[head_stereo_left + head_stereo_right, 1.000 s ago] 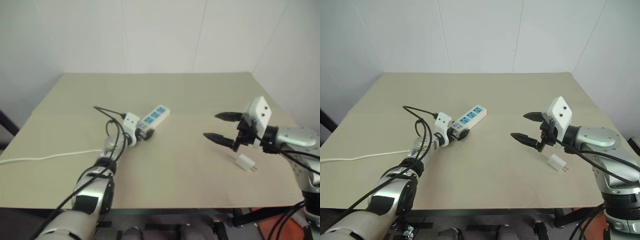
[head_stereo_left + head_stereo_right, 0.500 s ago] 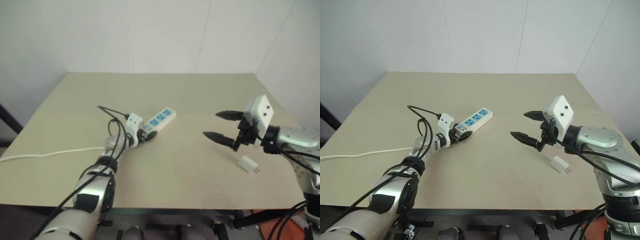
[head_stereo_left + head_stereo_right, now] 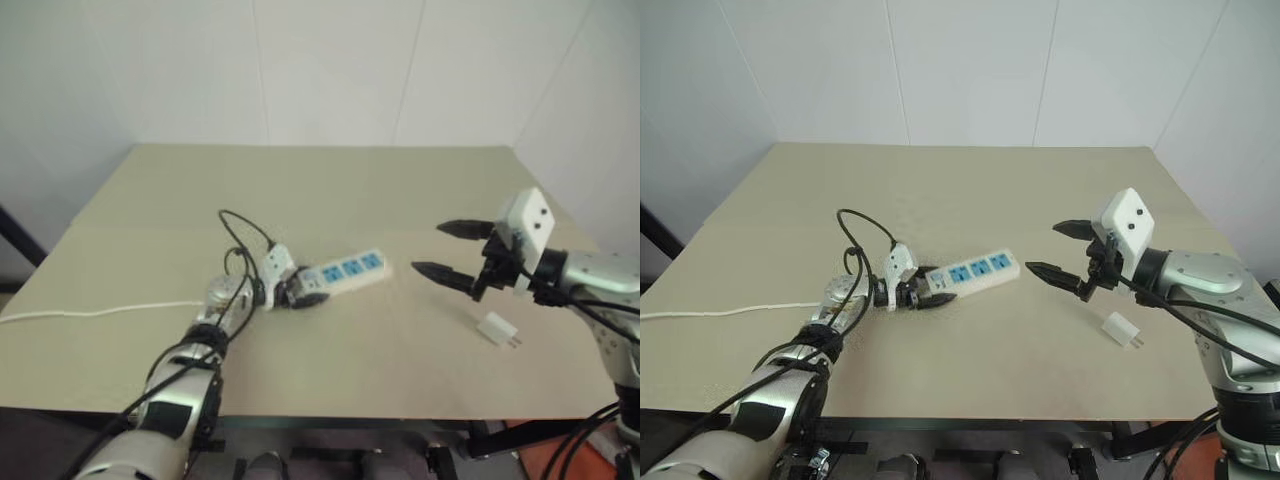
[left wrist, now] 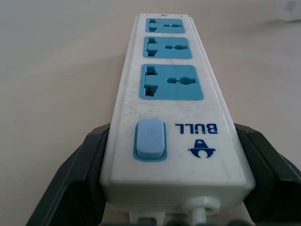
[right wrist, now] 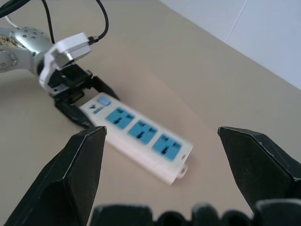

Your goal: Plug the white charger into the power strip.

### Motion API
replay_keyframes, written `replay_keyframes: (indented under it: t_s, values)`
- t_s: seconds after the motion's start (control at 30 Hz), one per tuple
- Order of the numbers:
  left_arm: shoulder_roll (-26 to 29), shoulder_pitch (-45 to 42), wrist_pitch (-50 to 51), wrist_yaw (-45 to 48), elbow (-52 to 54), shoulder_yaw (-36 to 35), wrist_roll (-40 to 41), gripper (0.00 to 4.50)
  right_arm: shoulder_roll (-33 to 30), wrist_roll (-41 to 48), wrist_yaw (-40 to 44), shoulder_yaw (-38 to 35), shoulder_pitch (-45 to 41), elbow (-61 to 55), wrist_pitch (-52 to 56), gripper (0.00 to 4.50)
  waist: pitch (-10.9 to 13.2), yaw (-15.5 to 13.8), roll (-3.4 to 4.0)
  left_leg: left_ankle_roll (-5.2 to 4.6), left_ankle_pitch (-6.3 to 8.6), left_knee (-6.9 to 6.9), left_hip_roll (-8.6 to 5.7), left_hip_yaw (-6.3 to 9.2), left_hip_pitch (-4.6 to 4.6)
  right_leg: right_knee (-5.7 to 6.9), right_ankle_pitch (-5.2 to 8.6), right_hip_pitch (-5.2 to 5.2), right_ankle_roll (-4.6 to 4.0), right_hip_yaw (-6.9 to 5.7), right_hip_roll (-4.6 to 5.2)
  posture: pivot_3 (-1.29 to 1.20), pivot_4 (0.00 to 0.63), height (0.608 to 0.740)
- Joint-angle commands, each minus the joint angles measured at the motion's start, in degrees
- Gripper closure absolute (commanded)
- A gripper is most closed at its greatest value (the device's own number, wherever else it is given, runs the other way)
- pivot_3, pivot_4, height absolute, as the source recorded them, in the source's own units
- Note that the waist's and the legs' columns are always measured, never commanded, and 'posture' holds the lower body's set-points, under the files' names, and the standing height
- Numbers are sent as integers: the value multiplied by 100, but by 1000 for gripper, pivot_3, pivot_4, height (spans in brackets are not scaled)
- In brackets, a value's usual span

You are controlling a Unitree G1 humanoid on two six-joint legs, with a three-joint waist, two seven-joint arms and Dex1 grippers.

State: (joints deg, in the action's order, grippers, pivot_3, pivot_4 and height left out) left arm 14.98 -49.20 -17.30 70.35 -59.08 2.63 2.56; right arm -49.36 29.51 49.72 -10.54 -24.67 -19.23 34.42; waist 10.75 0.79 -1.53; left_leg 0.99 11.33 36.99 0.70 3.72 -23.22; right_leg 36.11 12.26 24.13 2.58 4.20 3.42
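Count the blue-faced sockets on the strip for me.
3, in a row along the long flat white plastic power strip: one next to the blue switch, one mid-strip, one at the far end.

White power strip (image 3: 975,273) with blue sockets, white charger (image 3: 1121,331), beige table (image 3: 970,190), black gripper fingers (image 3: 1048,273).

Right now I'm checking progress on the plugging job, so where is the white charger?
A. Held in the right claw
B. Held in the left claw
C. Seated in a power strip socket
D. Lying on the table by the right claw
D: the white charger lies on the table just below the open, empty right claw.
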Motion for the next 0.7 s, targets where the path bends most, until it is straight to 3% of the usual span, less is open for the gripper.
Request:
replay_keyframes:
  t_s: [0.03,0.17,0.53,0.7]
  values:
    - [5,166,105,837,843,228,264,1207,-179,48,63,-301,16,-21,-65,0,0,2,0,0,0,0,0,0,0,0,-5,0,-9,0,0,0,150,740]
    - [5,441,373,1024,1404,403,310,1207,-340,30,153,-385,104,46,-90,0,0,9,0,-1,0,2,1,0,1,2,-6,0,-10,0,-1,0,150,740]
    - [201,634,382,894,1439,808,66,1207,-706,28,455,-426,161,288,-3,0,0,13,0,-1,0,6,2,0,3,2,8,-2,14,1,-1,0,150,740]
    - [196,653,513,961,1457,851,156,1207,-1156,4,697,-284,145,625,379,0,0,14,1,-1,0,7,2,0,6,2,8,-4,13,1,-1,0,150,740]
